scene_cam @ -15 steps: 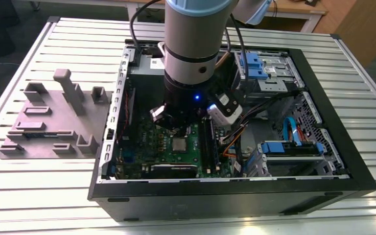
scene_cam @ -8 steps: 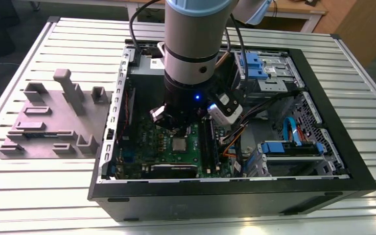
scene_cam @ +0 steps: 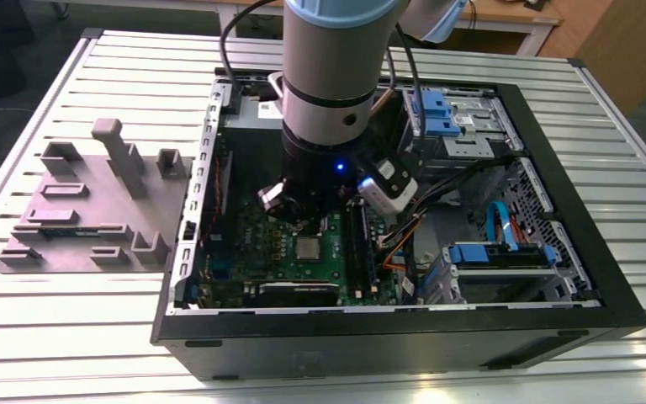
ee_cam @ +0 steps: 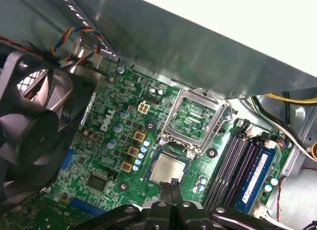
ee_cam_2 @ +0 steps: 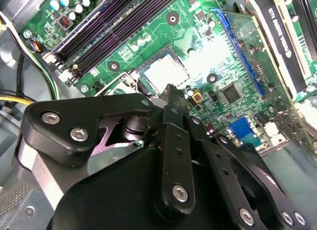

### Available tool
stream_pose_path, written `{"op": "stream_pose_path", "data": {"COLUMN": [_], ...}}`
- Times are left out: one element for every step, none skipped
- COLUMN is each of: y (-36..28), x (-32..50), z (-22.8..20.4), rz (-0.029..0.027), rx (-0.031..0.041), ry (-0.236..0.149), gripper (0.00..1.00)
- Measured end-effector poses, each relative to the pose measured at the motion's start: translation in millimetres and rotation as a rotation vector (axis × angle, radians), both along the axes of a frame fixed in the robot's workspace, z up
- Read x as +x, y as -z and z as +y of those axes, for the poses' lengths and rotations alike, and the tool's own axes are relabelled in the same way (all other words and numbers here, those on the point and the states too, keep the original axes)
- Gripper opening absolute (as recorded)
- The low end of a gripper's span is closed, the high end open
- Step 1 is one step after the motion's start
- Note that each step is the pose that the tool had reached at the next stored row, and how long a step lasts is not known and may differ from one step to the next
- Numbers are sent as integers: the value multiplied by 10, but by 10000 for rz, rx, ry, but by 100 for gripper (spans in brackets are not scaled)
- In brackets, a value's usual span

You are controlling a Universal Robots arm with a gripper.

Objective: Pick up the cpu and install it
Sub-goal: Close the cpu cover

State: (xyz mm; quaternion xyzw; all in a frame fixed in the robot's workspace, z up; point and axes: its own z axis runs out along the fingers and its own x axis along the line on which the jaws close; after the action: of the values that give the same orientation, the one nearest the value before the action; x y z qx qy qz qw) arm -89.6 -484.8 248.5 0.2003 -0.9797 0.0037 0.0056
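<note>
Cpu (ee_cam: 169,169) sits flat in motherboard (ee_cam: 114,141) socket, directly below hand (ee_cam: 170,186); fingertips pinched narrow, holding nothing, just above chip's near edge.

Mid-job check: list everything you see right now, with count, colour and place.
cpu: one, silver-grey, lying in the motherboard socket, retention frame hinged open beside it.
motherboard: one, green, on the case floor.
memory stick: one, blue, slotted beside the socket.
fan: one, black, at the board's edge.
computer case: one, black, open on the slatted table.
fixture block: one, grey, at the exterior view's left.
pincer: one, black, fingertips together just above the cpu's edge.
</note>
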Motion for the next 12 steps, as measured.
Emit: {"op": "stream_pose_path", "data": {"y": [0, 0, 0, 0, 0, 0, 0, 0, 0, 0, 0, 0], "x": [0, 0, 0, 0, 0, 0, 0, 0, 0, 0, 0, 0], "z": [0, 0, 0, 0, 0, 0, 0, 0, 0, 0, 0, 0], "rz": [0, 0, 0, 0, 0, 0, 0, 0, 0, 0, 0, 0], "rx": [0, 0, 0, -1, 0, 0, 0, 0, 0, 0, 0, 0], "ry": [-42, -58, -58, -59, -60, -60, -60, -60, -60, -60, -61, -61], "gripper": [10, 10, 10, 10, 10, 10, 10, 10, 10, 10, 10, 10]}}
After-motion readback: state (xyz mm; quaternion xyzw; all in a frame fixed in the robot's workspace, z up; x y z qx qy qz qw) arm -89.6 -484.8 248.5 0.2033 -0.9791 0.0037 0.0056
